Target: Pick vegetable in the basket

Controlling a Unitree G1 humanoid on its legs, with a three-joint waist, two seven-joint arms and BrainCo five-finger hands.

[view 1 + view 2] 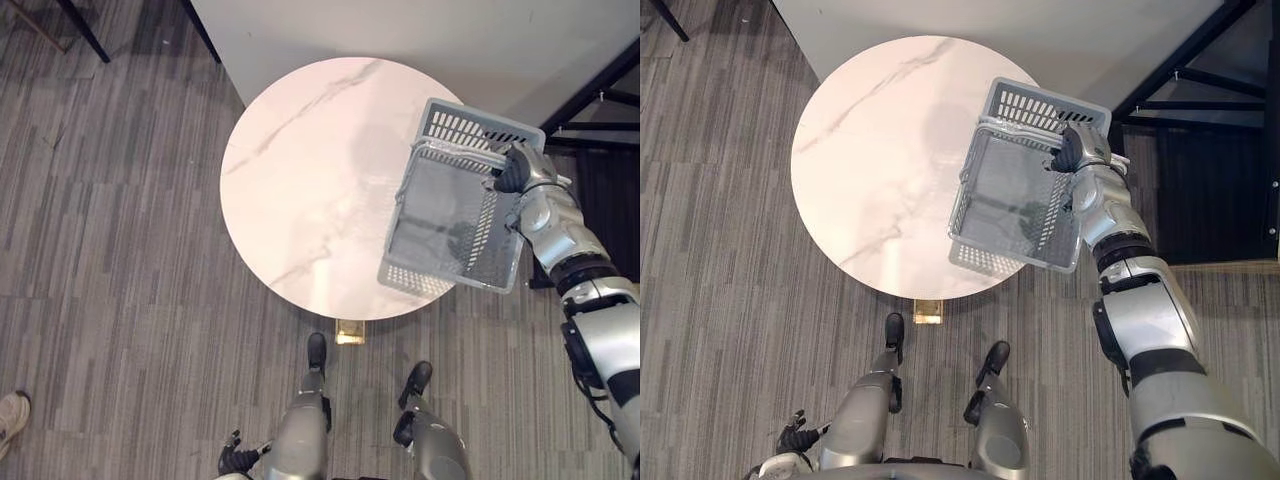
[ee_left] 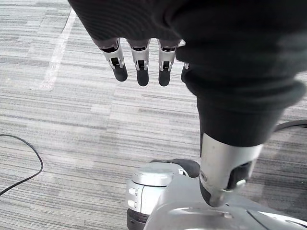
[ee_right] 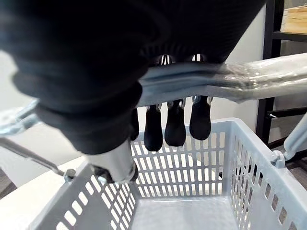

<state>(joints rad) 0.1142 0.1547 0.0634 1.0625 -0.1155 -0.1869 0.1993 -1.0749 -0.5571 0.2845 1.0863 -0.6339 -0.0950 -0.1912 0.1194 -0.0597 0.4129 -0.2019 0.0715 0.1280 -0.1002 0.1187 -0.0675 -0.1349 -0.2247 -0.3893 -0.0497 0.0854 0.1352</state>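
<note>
**Basket carried by its handle, nothing in it yet**

My right hand has its fingers curled over the grey handle of the plastic basket, dark tips hooked under the bar. I grip there so the basket hangs below my palm with its open top facing up, ready to take whatever goes in. From the head views it sits over the right edge of the round marble table, partly over the tabletop and partly over the carpet. It looks to me lifted rather than set down, though I can't be sure its base is off the marble.

The slotted walls and floor of the basket are bare, and so is the tabletop, so I can't tell where the vegetable is. I judge the picking hasn't started.

My left hand hangs low beside me over the carpet, fingers straight and loose, holding nothing. That leaves it free for the grab while the right keeps the basket steady. A swinging basket is the risk I'd watch.
</note>
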